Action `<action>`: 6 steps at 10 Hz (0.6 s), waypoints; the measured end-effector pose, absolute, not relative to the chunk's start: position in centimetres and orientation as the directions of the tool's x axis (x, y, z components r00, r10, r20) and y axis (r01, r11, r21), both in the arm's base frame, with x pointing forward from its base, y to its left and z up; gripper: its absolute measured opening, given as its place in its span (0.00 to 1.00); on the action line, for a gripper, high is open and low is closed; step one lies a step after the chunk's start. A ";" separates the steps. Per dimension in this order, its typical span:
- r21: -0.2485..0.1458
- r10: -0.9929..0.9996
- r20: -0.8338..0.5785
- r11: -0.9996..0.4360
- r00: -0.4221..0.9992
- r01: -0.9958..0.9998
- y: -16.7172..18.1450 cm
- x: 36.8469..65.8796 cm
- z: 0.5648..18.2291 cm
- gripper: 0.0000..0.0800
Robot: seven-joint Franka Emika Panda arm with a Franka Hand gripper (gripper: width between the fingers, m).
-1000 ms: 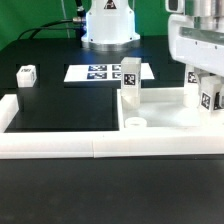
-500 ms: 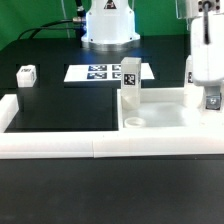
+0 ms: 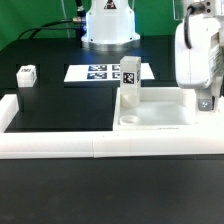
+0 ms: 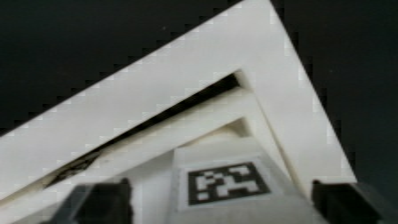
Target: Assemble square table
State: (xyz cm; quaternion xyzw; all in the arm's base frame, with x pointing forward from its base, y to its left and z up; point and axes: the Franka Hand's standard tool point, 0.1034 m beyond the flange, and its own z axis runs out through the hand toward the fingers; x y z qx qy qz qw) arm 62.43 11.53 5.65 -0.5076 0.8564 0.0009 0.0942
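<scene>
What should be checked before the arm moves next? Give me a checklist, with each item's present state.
1. Hand open, fingers clear of the leg under the hand on the left side only: not ok.
2. That leg seated in the tabletop: cannot tell, the hand hides its base.
3. Middle leg upright on the tabletop: ok.
4. Front hole empty: ok.
5. Loose leg unobstructed on the black table: ok.

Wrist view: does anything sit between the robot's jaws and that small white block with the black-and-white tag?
Nothing visible does. The small white tagged leg block stands right between the open jaws, with a clear gap on the left side only.
</scene>
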 end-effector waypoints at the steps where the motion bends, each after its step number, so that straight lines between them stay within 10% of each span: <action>1: -0.095 -0.873 -0.162 0.478 -0.460 -0.873 11.5 62.4 5.6 0.78; 6: -0.176 -0.929 -0.181 0.354 -0.323 -0.919 11.3 61.9 9.4 0.81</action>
